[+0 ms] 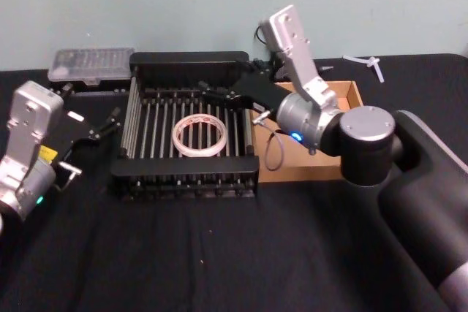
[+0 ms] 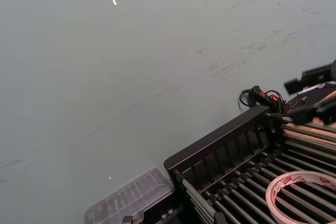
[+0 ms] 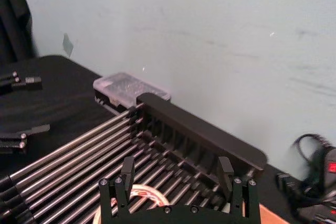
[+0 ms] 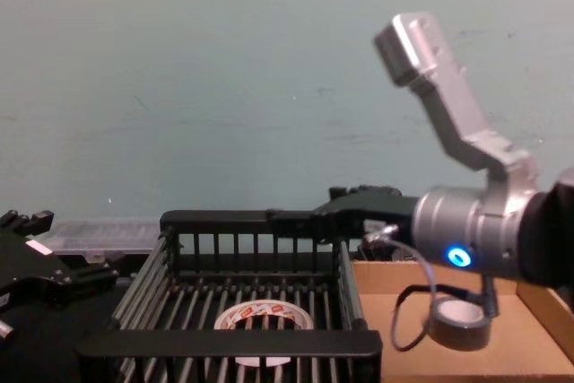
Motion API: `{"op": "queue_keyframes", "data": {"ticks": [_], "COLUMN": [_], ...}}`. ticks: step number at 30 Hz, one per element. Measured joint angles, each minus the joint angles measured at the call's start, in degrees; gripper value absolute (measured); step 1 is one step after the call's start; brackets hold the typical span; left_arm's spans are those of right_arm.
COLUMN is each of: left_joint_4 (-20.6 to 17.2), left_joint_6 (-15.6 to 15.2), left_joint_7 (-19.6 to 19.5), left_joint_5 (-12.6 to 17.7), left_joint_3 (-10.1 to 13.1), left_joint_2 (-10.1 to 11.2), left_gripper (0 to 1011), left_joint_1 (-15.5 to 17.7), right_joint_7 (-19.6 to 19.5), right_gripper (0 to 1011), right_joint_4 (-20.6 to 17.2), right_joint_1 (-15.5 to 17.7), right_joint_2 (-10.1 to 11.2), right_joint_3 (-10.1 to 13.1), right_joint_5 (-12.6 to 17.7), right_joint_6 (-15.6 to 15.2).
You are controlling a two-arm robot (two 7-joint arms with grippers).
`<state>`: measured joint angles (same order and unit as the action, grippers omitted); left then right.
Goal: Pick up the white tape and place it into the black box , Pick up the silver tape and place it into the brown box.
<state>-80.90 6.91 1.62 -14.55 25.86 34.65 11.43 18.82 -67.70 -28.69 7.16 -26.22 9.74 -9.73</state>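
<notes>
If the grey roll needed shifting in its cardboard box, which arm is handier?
Right, probably: the right gripper hovers open over the black box, next to the brown box holding the silver tape. The left gripper sits farther left.

Wide white tape ring (image 1: 199,135) flat inside black slatted plastic crate (image 1: 186,180); tan cardboard tray (image 1: 349,95) adjoining right, holding thick grey-silver tape roll (image 4: 458,321); clear plastic case (image 1: 91,66) behind-left.

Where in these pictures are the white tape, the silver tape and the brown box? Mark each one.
white tape (image 1: 199,137): head view, on the ring's left band.
silver tape (image 4: 459,321): chest view, on the roll's grey outer side.
brown box (image 1: 352,90): head view, on its far right wall.
</notes>
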Motion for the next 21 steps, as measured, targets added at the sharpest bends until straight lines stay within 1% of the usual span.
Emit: {"op": "queue_keyframes", "data": {"ticks": [1, 2, 4, 6, 7, 10, 11, 13, 14, 16, 17, 20, 21], "left_joint_4": [0.0, 0.0, 0.0, 0.0, 0.0, 0.0, 0.0, 0.0, 0.0, 0.0, 0.0, 0.0, -0.01], "left_joint_6": [0.0, 0.0, 0.0, 0.0, 0.0, 0.0, 0.0, 0.0, 0.0, 0.0, 0.0, 0.0, 0.0], "left_joint_7": [0.0, 0.0, 0.0, 0.0, 0.0, 0.0, 0.0, 0.0, 0.0, 0.0, 0.0, 0.0, 0.0], "left_joint_5": [0.0, 0.0, 0.0, 0.0, 0.0, 0.0, 0.0, 0.0, 0.0, 0.0, 0.0, 0.0, 0.0], "left_joint_3": [0.0, 0.0, 0.0, 0.0, 0.0, 0.0, 0.0, 0.0, 0.0, 0.0, 0.0, 0.0, 0.0], "left_joint_2": [0.0, 0.0, 0.0, 0.0, 0.0, 0.0, 0.0, 0.0, 0.0, 0.0, 0.0, 0.0, 0.0], "left_gripper": [1001, 1001, 1001, 1001, 1001, 1001, 1001, 1002, 1001, 1001, 1001, 1001, 1001], "left_joint_1": [0.0, 0.0, 0.0, 0.0, 0.0, 0.0, 0.0, 0.0, 0.0, 0.0, 0.0, 0.0, 0.0], "right_joint_7": [0.04, 0.04, 0.05, 0.05, 0.03, -0.11, -0.25, -0.47, -0.78, -1.13, -1.53, -2.18, -2.66], "right_gripper": [1002, 1002, 1002, 1002, 1003, 1003, 1002, 1002, 1002, 1002, 1002, 1003, 1002], "right_joint_4": [-1.26, -1.26, -4.29, -5.58, -7.17, -9.27, -10.53, -11.62, -12.81, -13.76, -14.56, -15.44, -15.88], "right_joint_1": [0.65, 0.65, 2.38, 3.24, 4.19, 5.73, 6.72, 7.67, 8.84, 9.93, 11.05, 12.53, 13.5], "right_joint_2": [0.48, 0.48, 1.83, 2.52, 3.35, 4.54, 5.32, 6.04, 6.86, 7.59, 8.29, 9.12, 9.55], "right_joint_3": [0.55, 0.55, 1.93, 2.54, 3.38, 4.58, 5.45, 6.29, 7.24, 8.24, 9.27, 10.74, 11.54], "right_joint_5": [0.29, 0.29, 0.94, 1.27, 1.69, 2.32, 2.74, 3.08, 3.49, 3.84, 4.21, 4.67, 4.83], "right_joint_6": [0.04, 0.04, 0.49, 0.74, 0.99, 1.42, 1.73, 2.06, 2.49, 2.87, 3.18, 3.61, 4.02]}}
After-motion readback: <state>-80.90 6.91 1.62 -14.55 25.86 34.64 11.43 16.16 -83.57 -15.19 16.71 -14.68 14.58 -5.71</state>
